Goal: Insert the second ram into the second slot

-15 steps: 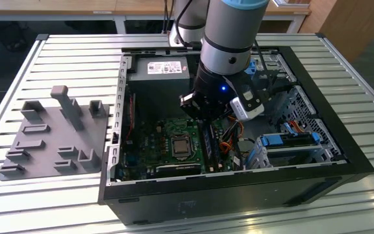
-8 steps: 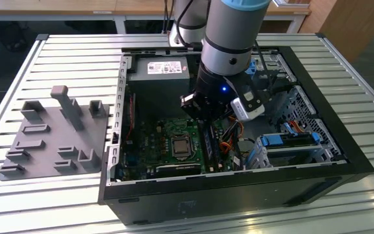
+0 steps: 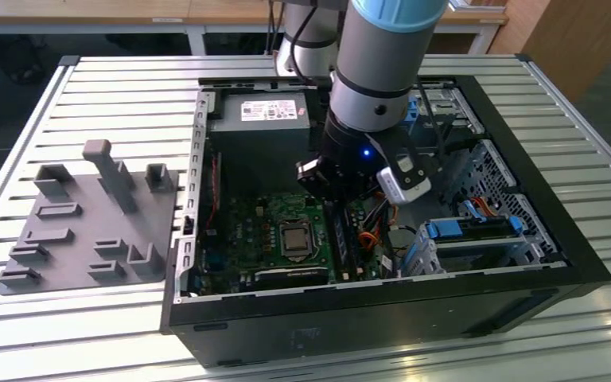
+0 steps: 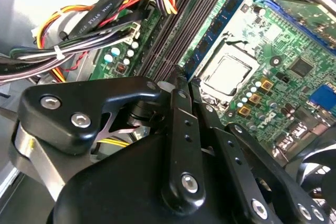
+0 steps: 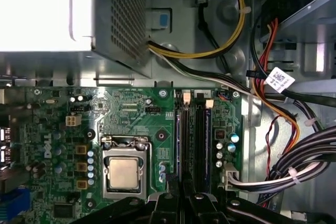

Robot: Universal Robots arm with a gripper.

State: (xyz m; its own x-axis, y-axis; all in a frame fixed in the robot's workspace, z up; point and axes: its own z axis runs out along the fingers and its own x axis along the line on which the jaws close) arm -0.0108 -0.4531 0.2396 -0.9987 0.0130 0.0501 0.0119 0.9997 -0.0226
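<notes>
The second ram (image 4: 220, 24) is a thin blue stick standing on edge in the memory slot nearest the processor socket (image 4: 227, 72). In the first wrist view it shows as a narrow blue line (image 5: 179, 140) beside the black slots (image 5: 199, 140). My gripper (image 4: 181, 80) is low inside the open computer case (image 3: 560, 239), with its black fingers (image 5: 173, 199) closed together right over one end of that stick. I see nothing between the fingers. In the exterior view the gripper (image 3: 337, 199) hangs over the slot row on the green motherboard (image 3: 247, 231).
Bundles of black, yellow and red cables (image 4: 79, 30) run close beside the slots. A metal power supply (image 5: 110, 19) fills one end of the case. Drive bays with blue latches (image 3: 476, 231) sit on the exterior view's right. A grey parts fixture (image 3: 93, 215) lies outside the case.
</notes>
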